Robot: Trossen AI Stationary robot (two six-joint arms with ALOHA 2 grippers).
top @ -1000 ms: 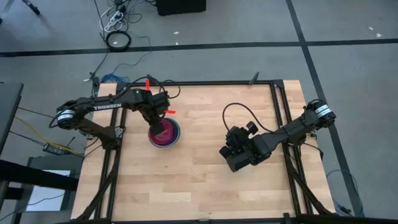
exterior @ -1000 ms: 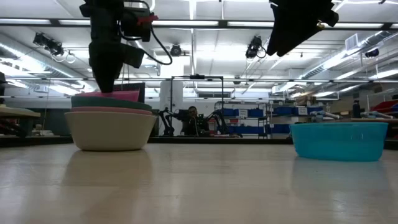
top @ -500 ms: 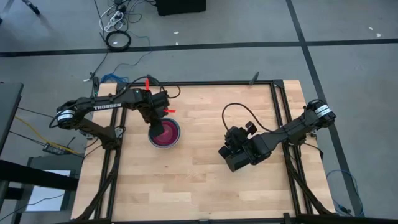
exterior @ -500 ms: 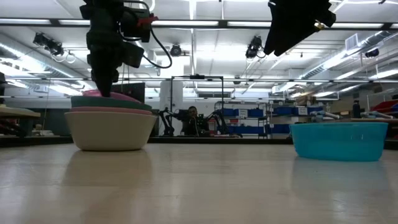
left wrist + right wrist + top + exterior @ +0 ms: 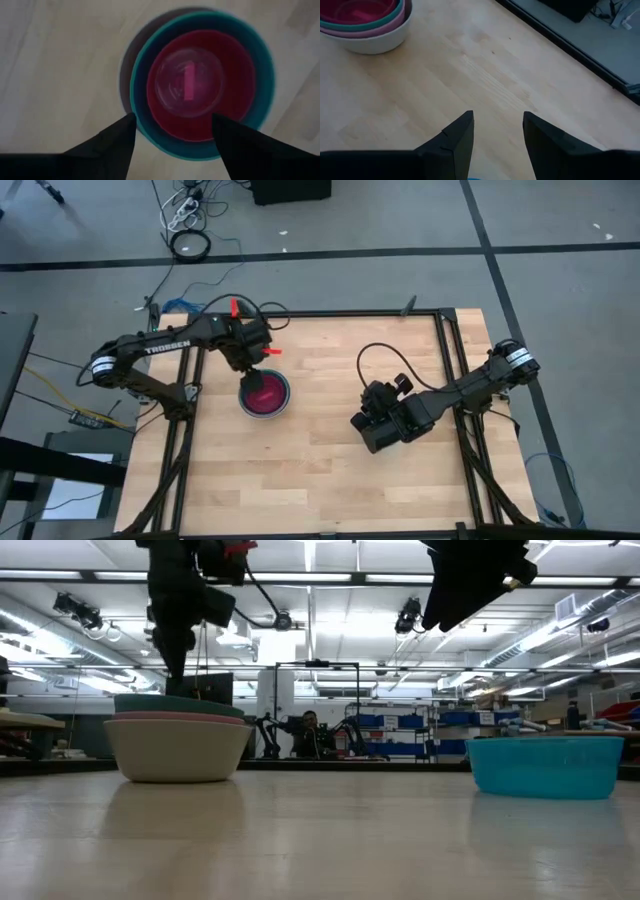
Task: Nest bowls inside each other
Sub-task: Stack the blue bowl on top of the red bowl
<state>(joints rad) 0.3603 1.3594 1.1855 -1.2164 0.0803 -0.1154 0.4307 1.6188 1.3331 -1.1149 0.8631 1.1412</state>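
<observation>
A stack of nested bowls (image 5: 264, 394) stands on the left half of the wooden table. In the low view the stack (image 5: 178, 740) shows a grey-white bowl at the bottom, a pink rim above it and a teal rim on top. A red-pink bowl (image 5: 200, 85) lies innermost, inside the teal rim (image 5: 137, 107). My left gripper (image 5: 172, 120) hangs open right above the stack (image 5: 252, 372), pointing down and touching nothing. A bright blue bowl (image 5: 545, 765) stands alone on the table's right half, hidden in the high view beneath my right gripper (image 5: 383, 427). My right gripper (image 5: 497, 117) is open and holds nothing.
Bare wood lies between the stack and the blue bowl and along the near edge. A black frame rail (image 5: 440, 350) borders the table. Cables (image 5: 375, 360) loop from the right arm. A person (image 5: 310, 726) sits far behind the table.
My left gripper has opened and let go of the red-pink bowl. The bowl stood tilted above the teal rim and has dropped level into the stack, out of sight in the low view. The gripper has then risen straight up.
</observation>
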